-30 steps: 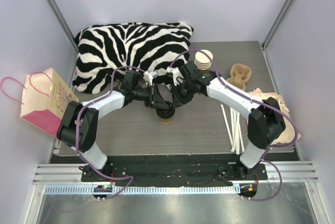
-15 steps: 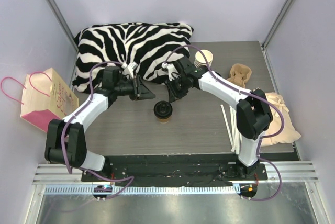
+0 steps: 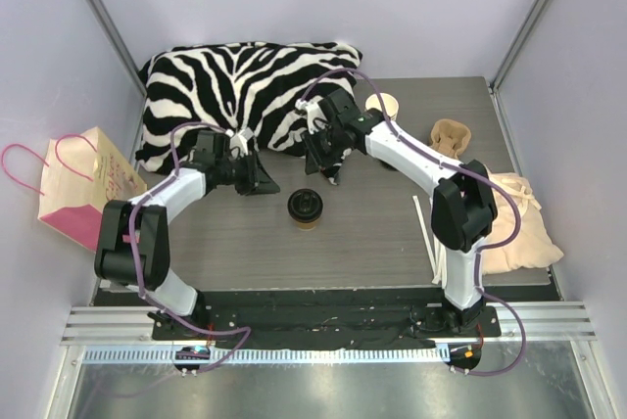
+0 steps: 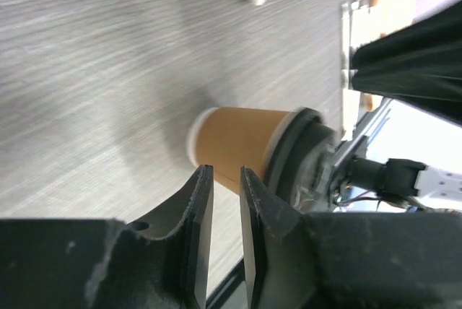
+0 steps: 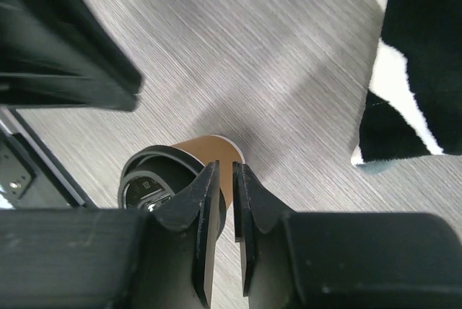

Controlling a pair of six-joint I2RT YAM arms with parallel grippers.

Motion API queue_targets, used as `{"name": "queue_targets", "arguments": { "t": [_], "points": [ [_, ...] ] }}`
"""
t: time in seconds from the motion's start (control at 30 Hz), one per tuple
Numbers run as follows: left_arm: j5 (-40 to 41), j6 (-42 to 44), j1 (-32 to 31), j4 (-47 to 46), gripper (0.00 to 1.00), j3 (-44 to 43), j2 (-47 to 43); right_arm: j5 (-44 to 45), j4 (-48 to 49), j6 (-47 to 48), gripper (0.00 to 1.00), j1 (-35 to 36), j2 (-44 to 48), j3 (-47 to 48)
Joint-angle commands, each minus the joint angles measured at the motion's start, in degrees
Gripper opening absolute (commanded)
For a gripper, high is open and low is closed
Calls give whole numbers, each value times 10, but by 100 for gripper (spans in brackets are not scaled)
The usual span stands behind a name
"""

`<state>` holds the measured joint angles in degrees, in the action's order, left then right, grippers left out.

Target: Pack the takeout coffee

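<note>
The takeout coffee (image 3: 306, 209), a brown paper cup with a black lid, stands upright on the grey table, free of both grippers. My left gripper (image 3: 263, 181) is to its left, jaws nearly together and empty. My right gripper (image 3: 328, 165) is behind it near the pillow's edge, jaws nearly together and empty. In the left wrist view the cup (image 4: 234, 139) lies just beyond the gripper (image 4: 225, 172). In the right wrist view the cup (image 5: 209, 150) shows below the gripper (image 5: 225, 167).
A pink and white paper bag (image 3: 83, 189) lies at the left edge. A zebra pillow (image 3: 245, 86) fills the back. A stack of lidless cups (image 3: 384, 106), a brown cup carrier (image 3: 449, 137), white straws (image 3: 431, 233) and a cream cloth (image 3: 509, 218) are on the right.
Both grippers were at the cup a second ago. The left has drawn back to the left and the right toward the pillow. The cup stays standing in place.
</note>
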<state>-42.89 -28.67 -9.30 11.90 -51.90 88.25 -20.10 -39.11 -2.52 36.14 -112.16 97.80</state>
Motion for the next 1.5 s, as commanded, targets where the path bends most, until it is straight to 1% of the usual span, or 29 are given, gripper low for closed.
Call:
{"name": "queue_targets", "arguments": {
  "t": [0.0,0.13,0.27,0.4,0.53,0.63,0.8,0.83,0.93,1.03,1.17,1.2,1.3,1.43,1.47],
  "points": [
    [-2,62,-3,35,24,-47,42,-22,-10,-20,23,-26,43,23],
    [-15,79,-13,76,22,-50,62,-37,-25,-30,24,-46,84,-4],
    [-33,63,-34,81,22,-25,58,-53,-37,-42,24,-59,110,-41],
    [-28,50,-70,79,22,-22,59,-63,-37,-54,24,-71,135,-76],
    [-34,26,-91,52,22,-24,68,-64,-45,-50,24,-91,150,-98],
    [-51,-15,-109,15,22,-25,83,-65,-68,-35,24,-108,156,-99],
    [-50,-70,-167,-51,22,-22,104,-67,-105,-6,24,-136,167,-115],
    [-49,-93,-182,-64,22,-15,105,-68,-113,-2,24,-140,169,-118],
    [-45,-117,-196,-105,22,-3,108,-77,-129,15,26,-150,179,-132],
    [-33,-115,-186,-101,22,0,92,-103,-144,23,30,-152,186,-144],
    [-29,-100,-148,-98,24,31,38,-143,-158,38,44,-152,187,-163],
    [-26,-92,-141,-83,25,36,26,-159,-159,38,46,-149,183,-169],
    [-22,-67,-122,-53,27,48,-19,-181,-160,33,46,-136,165,-179],
    [-18,-48,-99,-30,28,55,-75,-195,-145,26,42,-120,143,-190],
    [-17,-39,-96,-12,29,52,-91,-194,-141,26,41,-117,140,-192]
  ]
}}
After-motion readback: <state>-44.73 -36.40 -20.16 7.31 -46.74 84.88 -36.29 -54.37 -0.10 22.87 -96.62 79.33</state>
